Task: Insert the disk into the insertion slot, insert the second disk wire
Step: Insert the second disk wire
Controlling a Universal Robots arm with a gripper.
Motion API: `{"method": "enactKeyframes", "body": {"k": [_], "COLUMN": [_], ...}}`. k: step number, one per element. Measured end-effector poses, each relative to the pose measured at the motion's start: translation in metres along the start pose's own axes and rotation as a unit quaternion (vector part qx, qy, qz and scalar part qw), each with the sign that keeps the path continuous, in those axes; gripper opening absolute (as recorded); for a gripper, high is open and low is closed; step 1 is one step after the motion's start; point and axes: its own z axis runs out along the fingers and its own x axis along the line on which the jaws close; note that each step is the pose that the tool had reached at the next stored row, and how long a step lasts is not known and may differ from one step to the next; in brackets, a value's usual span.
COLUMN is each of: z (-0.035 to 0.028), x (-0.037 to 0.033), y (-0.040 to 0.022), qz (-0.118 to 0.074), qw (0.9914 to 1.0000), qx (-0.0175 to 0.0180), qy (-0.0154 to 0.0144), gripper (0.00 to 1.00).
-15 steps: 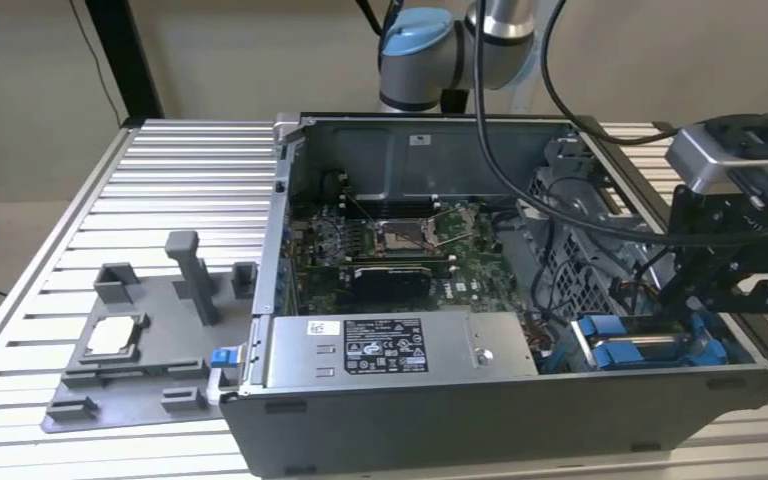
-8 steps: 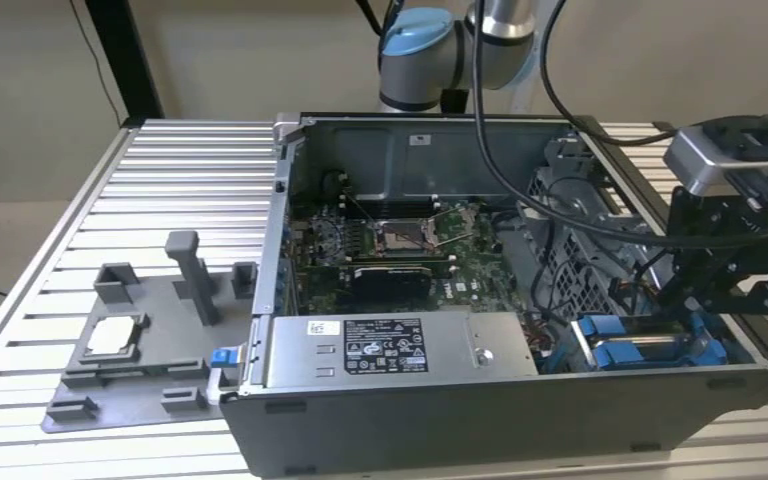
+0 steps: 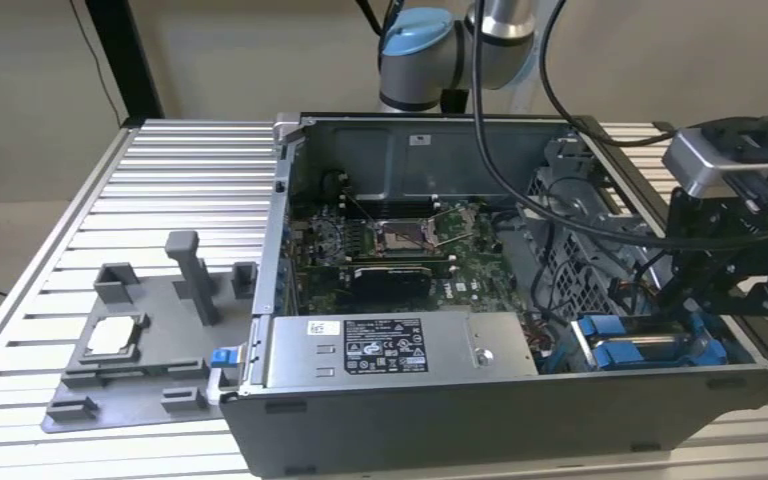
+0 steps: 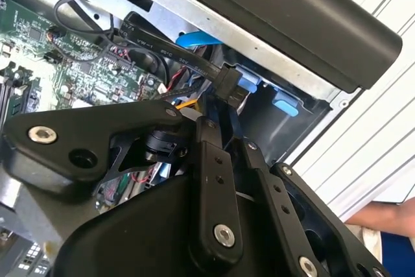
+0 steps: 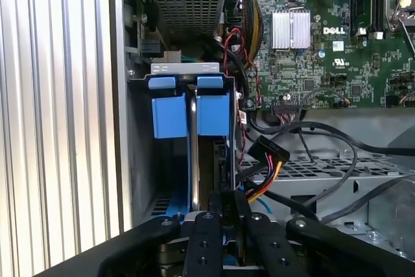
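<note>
The gripper (image 5: pixel 227 205) hangs over the drive cage at the exterior view's right end of the open computer case (image 3: pixel 491 420). Its fingers stand narrow, closed on a black wire connector (image 4: pixel 228 84). The disk (image 5: pixel 213 113) sits upright in the insertion slot (image 5: pixel 185 68), just beside a second blue carrier (image 5: pixel 170 113), with a thin gap between them. A cable bundle (image 5: pixel 266 160) crowds one side of the cage; the case wall (image 5: pixel 120 128) bounds the other.
</note>
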Motion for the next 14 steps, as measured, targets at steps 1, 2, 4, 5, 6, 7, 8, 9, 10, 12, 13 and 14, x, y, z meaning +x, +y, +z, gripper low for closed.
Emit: {"method": "enactKeyframes", "body": {"k": [1, 2, 4, 5, 6, 7, 8, 9, 10, 12, 13, 14], "z": [0.0002, 0.0004, 0.0009, 0.0012, 0.0015, 0.0018, 0.002, 0.0024, 0.0029, 0.0039, 0.0046, 0.0053], "x": [0.0, 0.0, 0.0, 0.0, 0.0, 0.0001, 0.0001, 0.0001, 0.0001, 0.0001, 0.0002, 0.0002], "y": [0.0, 0.0, 0.0, 0.0, -0.0001, 0.0, -0.0001, 0.0, -0.0001, -0.0001, -0.0001, -0.0001], "qz": [0.0, 0.0, 0.0, 0.0, 0.0, 0.0, 0.0, 0.0, 0.0, 0.0, 0.0, 0.0], "qw": [1.0, 1.0, 1.0, 1.0, 1.0, 1.0, 1.0, 1.0, 1.0, 1.0, 1.0, 1.0], "qx": [0.0, 0.0, 0.0, 0.0, 0.0, 0.0, 0.0, 0.0, 0.0, 0.0, 0.0, 0.0], "qy": [0.0001, 0.0001, 0.0001, 0.0, 0.0, 0.0, 0.0001, 0.0, 0.0, 0.0, 0.0, 0.0001], "gripper": [0.0, 0.0, 0.0, 0.0, 0.0, 0.0, 0.0, 0.0, 0.0, 0.0, 0.0, 0.0]}}
